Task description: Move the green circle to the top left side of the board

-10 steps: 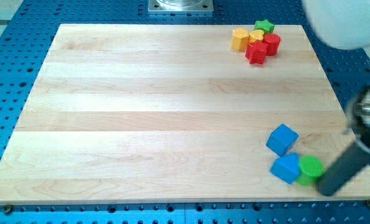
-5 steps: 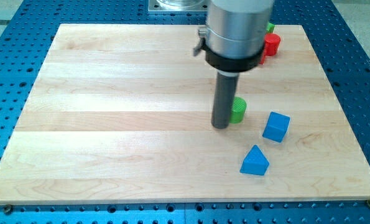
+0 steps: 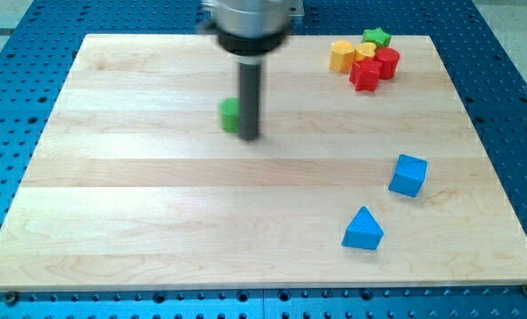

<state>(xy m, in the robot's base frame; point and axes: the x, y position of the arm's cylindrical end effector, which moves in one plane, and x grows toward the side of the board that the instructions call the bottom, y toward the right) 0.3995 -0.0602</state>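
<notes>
The green circle (image 3: 230, 115) lies on the wooden board (image 3: 139, 195), above the board's middle and a little left of centre. My tip (image 3: 249, 136) rests on the board right against the circle's right side. The rod rises from it to the arm's grey body at the view's top and hides the circle's right edge.
A blue cube (image 3: 408, 175) and a blue triangle (image 3: 362, 229) lie at the lower right. At the top right a cluster holds a yellow block (image 3: 341, 55), a second yellow block (image 3: 365, 50), a green star (image 3: 375, 37) and two red blocks (image 3: 365, 75) (image 3: 387, 62).
My tip has moved up and to the left across the board, and the green circle has gone with it. The blue cube now sits slightly further right.
</notes>
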